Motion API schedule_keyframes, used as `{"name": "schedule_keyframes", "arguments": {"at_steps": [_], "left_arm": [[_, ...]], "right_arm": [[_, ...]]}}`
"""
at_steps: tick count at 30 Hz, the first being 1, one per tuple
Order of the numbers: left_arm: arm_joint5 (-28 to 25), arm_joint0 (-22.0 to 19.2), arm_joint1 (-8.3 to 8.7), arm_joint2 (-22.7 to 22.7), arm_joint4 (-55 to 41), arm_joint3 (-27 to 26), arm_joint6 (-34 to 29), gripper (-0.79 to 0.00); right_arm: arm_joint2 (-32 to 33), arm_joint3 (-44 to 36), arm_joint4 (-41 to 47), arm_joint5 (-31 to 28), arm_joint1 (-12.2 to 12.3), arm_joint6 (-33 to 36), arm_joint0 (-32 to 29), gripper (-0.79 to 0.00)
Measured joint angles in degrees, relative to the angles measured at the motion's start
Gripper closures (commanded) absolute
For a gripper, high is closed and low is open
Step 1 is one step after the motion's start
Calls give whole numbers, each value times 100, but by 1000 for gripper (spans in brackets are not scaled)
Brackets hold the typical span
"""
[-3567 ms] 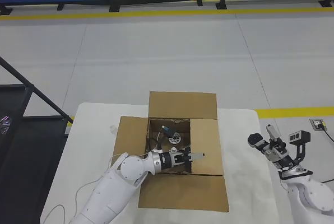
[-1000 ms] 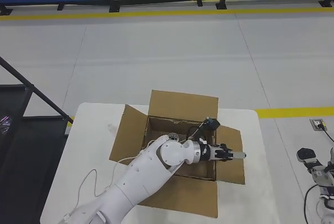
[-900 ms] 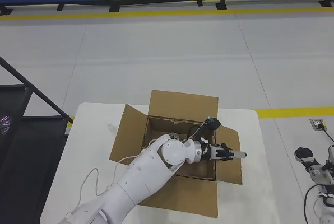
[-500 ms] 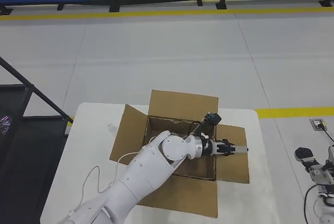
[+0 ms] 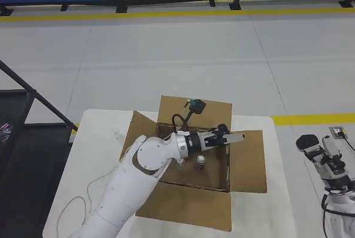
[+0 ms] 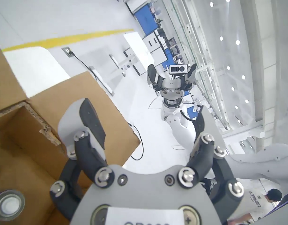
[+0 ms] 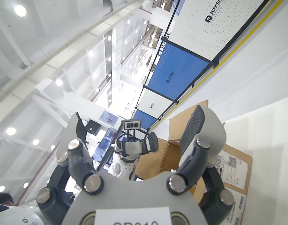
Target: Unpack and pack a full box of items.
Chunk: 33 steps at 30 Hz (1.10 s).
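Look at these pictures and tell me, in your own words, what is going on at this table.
A two-armed robot is working on an open cardboard box that sits on a white table. Its left gripper hangs over the right side of the box, open and empty. A small can stands inside the box. The right gripper is held up beyond the table's right edge, also open and empty.
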Motion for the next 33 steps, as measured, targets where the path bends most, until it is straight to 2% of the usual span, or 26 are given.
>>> {"name": "schedule_keyframes", "arguments": {"at_steps": [6,9,11,15,24,26,29,33], "left_arm": [[217,1566,376,-1446,346,-2066,-169,-785],[186,2263,486,-2083,278,-2789,-160,-785],[137,2614,533,-2420,207,-3082,-100,-785],[29,3244,609,-3034,73,-3412,43,-785],[27,3266,611,-3047,79,-3416,43,-785],[58,3278,609,-3040,127,-3411,140,-785],[175,3270,596,-2990,64,-3335,647,-785],[363,3358,604,-3232,-480,-3252,1100,-785]], "right_arm": [[-824,-608,-2084,247,12,97,442,-785],[-1390,-767,-3001,381,5,284,675,-785],[-1632,-796,-3195,408,2,407,759,-785],[-1608,-793,-3173,407,2,407,757,-785],[-1730,-886,-3315,331,9,522,773,-785],[-1986,-1007,-3831,369,16,745,877,-785],[-2563,-1230,-5166,764,4,1020,1142,-785],[-3585,-1165,-6851,1109,-51,1628,1604,-785]]}}
